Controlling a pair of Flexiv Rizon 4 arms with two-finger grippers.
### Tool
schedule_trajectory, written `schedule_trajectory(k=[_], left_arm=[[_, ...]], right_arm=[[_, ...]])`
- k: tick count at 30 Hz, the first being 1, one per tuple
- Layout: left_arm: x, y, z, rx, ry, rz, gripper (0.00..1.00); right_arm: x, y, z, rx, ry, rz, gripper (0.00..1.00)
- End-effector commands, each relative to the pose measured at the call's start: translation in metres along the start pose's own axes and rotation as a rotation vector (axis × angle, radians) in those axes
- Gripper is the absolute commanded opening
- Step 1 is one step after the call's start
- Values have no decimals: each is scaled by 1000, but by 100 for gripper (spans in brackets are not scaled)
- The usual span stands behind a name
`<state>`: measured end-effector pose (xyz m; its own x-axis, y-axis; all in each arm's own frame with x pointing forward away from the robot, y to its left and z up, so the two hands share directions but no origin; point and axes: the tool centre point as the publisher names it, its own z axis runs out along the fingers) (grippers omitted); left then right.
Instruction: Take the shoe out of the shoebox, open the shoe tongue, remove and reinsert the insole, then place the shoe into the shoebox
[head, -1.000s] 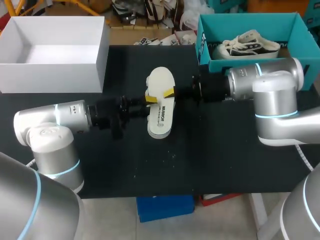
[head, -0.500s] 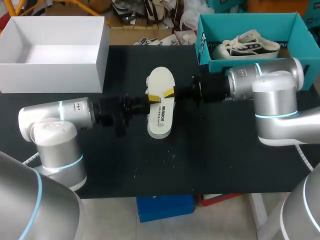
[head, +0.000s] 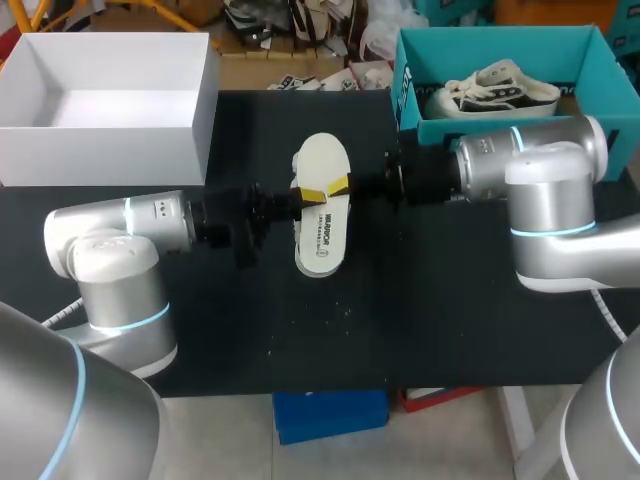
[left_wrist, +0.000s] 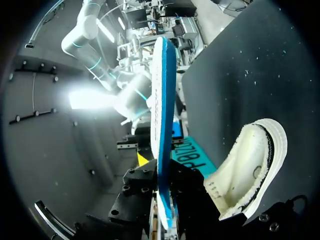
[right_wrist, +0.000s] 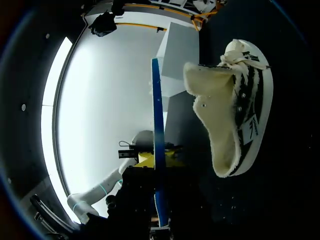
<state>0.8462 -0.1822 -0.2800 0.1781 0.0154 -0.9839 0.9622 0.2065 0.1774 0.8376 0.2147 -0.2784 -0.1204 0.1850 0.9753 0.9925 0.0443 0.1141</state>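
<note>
Two grippers are now meeting at the insole (head: 320, 160).

- **Far left:** the white box (head: 205, 120) is sitting untouched at the corner of the counter (head: 450, 330).
- **Left arm:** my left arm (head: 120, 232) is the only mover. Over the last second it has been pushing inward. The left gripper (head: 312, 193) is now overlapping the insole's left edge, further in than it was a second ago.
- **Left grip:** in the left wrist view the insole is running edge-on through that gripper. I cannot tell whether it is clamping yet.
- **Insole and shoe:** the insole is hanging flat side up, above the shoe (right_wrist: 235, 115), which is sitting on the counter below it.
- **Right arm:** the right gripper (head: 340, 185) is not shifting and is staying closed on the insole's right edge.
- **Far right:** the teal shoebox (head: 500, 130) is holding a second shoe (head: 495, 88).

I am reading this as a two-handed hold being set up. The insole is out and reinsertion is not yet begun.
</note>
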Motion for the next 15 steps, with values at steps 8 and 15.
schedule_trajectory(k=[8, 15], left_arm=[[-2, -2, 3, 10, 30, -3, 0], [-7, -13, -11, 36, 184, -22, 0]], right_arm=[[0, -1, -2, -20, -16, 15, 100], [-17, -24, -40, -195, -261, 203, 100]])
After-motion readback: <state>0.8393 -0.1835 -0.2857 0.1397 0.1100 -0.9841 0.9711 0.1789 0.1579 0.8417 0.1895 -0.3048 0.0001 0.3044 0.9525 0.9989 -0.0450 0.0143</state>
